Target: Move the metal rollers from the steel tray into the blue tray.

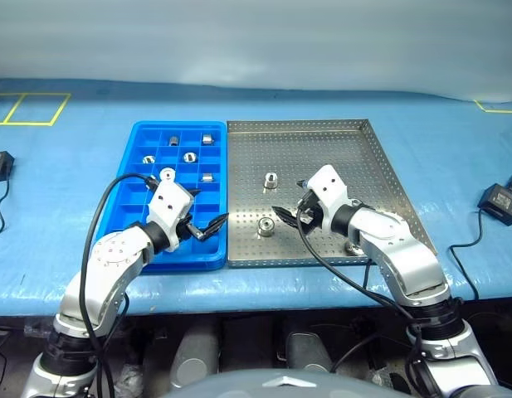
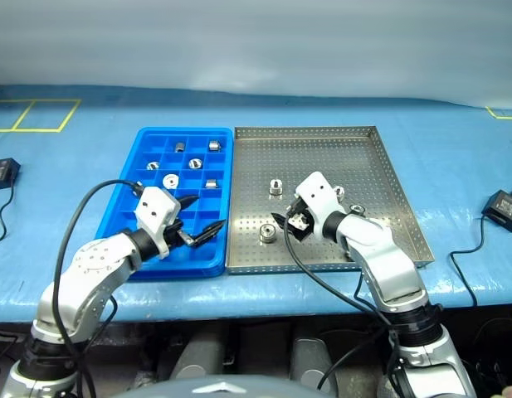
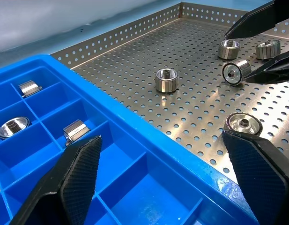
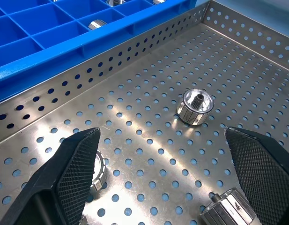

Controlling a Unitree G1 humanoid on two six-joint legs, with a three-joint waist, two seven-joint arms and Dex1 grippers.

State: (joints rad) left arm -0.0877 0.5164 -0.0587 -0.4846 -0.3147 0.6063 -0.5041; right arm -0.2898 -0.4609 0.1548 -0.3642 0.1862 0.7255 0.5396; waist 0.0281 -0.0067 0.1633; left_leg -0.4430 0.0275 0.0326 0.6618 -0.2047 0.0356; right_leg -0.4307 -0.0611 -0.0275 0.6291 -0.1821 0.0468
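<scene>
Rollers [image 1: 266, 227] lie loose on the steel tray [image 1: 380, 166] at frame centre. Both the right gripper [image 1: 290, 214] and left gripper [image 1: 204, 225] gape wide, empty. Probably best: right descends squarely over the nearest roller, then carries it to the blue tray [image 1: 133, 186].

blue tray [image 1: 133, 191]: lay on the blue table cover [image 1: 65, 207], its long side touching the steel tray [image 1: 380, 166].
rollers in blue tray: six sat in separate compartments, among them one at [image 1: 207, 140] and one at [image 1: 167, 175].
rollers in steel tray: one at [image 1: 271, 179] stood mid-tray; another [image 1: 265, 227] lay nearer the front rim.
left gripper [image 1: 207, 225]: hung over the blue tray's near right corner, fingers spread, holding nothing.
right gripper [image 1: 294, 215]: hung over the steel tray just beside the front roller, fingers apart, empty.
yellow tape [image 1: 27, 108]: marked the far left of the cover.
</scene>
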